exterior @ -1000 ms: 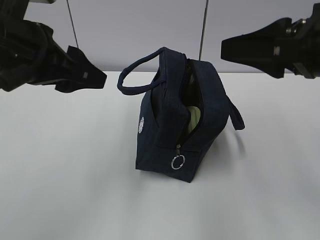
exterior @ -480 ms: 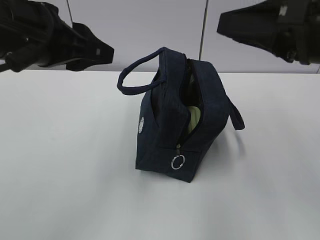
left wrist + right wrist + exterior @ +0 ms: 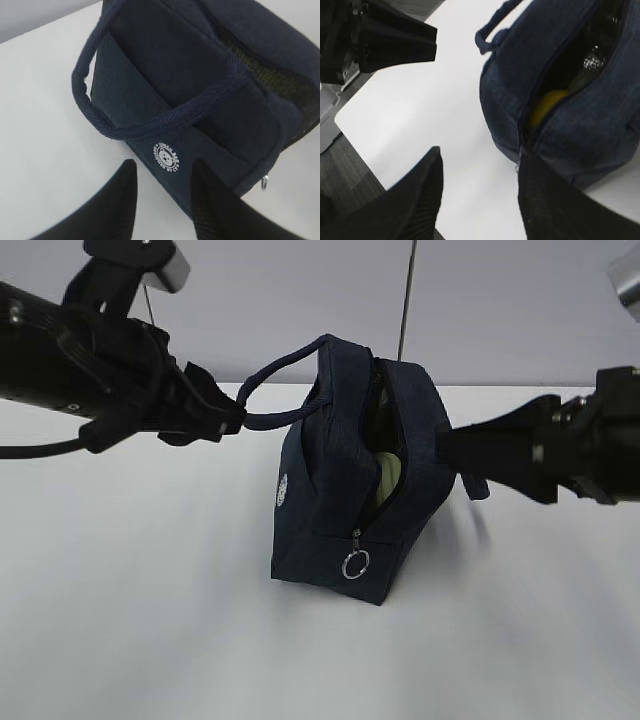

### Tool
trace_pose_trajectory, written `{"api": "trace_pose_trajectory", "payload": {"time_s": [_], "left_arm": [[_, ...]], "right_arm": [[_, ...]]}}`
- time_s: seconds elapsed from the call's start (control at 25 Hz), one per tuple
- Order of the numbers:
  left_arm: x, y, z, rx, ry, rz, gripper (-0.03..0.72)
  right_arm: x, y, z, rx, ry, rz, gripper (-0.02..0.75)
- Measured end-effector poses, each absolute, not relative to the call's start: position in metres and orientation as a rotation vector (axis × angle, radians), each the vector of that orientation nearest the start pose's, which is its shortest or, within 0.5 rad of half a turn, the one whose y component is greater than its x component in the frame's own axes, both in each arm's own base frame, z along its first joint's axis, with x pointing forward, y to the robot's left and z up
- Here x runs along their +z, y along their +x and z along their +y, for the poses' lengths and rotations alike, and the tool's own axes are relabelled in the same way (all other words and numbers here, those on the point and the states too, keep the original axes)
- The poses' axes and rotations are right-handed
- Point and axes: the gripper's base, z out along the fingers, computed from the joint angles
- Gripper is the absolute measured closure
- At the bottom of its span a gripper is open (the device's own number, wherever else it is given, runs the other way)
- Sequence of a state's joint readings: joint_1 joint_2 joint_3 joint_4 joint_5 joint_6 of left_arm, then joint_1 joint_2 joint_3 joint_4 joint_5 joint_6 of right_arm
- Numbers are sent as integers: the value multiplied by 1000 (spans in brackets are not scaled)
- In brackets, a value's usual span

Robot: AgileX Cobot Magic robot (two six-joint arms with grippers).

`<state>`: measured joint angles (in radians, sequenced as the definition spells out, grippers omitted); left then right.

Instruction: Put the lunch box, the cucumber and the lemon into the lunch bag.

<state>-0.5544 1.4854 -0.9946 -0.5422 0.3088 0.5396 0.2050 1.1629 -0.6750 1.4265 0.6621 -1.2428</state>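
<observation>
The navy lunch bag [image 3: 330, 480] stands upright mid-table, its zipper open along the top and front end. Through the gap I see the pale green lunch box [image 3: 388, 476] and, in the right wrist view, the yellow lemon [image 3: 547, 106]. The cucumber is hidden. My left gripper [image 3: 232, 418] hovers at the bag's left handle [image 3: 275, 390]; its jaws [image 3: 164, 166] stand open over the logo side [image 3: 167, 156], holding nothing. My right gripper [image 3: 445, 455] is level with the bag's right side, open [image 3: 477, 162], one finger [image 3: 540, 200] overlapping the bag's end.
The silver ring pull [image 3: 356, 564] hangs at the zipper's low end. The bag's right handle [image 3: 472, 480] droops behind my right gripper. White table [image 3: 150, 590] all around; its edge [image 3: 355, 135] and dark floor show in the right wrist view.
Both arms have come down from above to bag height. The left gripper has moved right to the left handle with its jaws narrower. The right gripper has dropped to the bag's right side.
</observation>
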Motion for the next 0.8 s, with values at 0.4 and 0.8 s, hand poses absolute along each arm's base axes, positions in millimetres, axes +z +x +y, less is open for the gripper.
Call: {"api": "trace_pose_trajectory", "payload": {"time_s": [0.4,0.8], "left_arm": [[285,306,-219,-580,832,2188,370],[282,343,-259,-799,854,2356,351]], "right_arm": [[251,197,96,879,-467,2153,369],[224,202,101,950,-487,2276,369]]}}
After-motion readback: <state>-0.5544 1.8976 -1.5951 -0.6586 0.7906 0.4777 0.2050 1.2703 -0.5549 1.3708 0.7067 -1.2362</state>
